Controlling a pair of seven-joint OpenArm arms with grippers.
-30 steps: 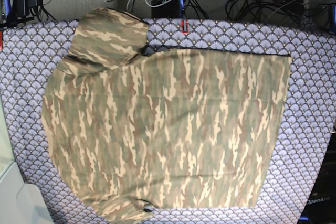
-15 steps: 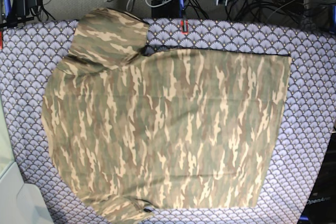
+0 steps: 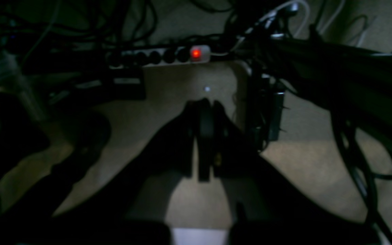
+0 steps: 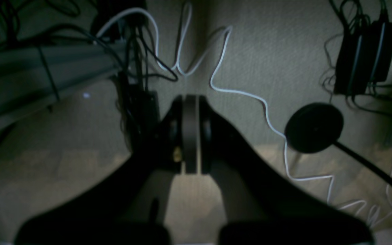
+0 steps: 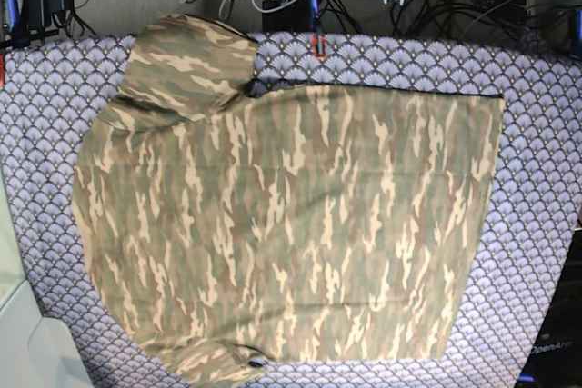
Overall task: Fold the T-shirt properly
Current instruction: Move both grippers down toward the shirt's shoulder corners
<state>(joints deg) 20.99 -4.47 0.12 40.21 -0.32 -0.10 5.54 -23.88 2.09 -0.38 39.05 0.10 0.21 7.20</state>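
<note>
Both sets of jaws were clamped fully together with nothing between them. On the left wrist camera the left gripper (image 3: 204, 102) showed as a dark wedge, its fingers pressed flat against each other, hanging above a tan carpeted floor (image 3: 168, 92). Just past its tip lay a power strip (image 3: 162, 56) with a glowing red switch, tangled in black cables. The right gripper (image 4: 191, 98) looked just the same on its own camera: fingers shut tight, empty, poised over the same sort of carpet, with a white cable (image 4: 250, 98) snaking past and a round black base (image 4: 313, 127) off to one side; a black power brick (image 4: 364, 63) sat further back.

Out on the table, the T-shirt (image 5: 291, 215) lay spread flat across the purple scallop-patterned tablecloth (image 5: 536, 134), well apart from either gripper. Its straight hem ran down the right side of the base view, and one sleeve was folded up toward the upper left. The other sleeve bunched at the bottom edge of the base view. Cloth covered most of the table, with tablecloth showing around it on every side. At the far edge, only the white fingertips of the two arms poked in at the top of the base view, beyond the table.
</note>
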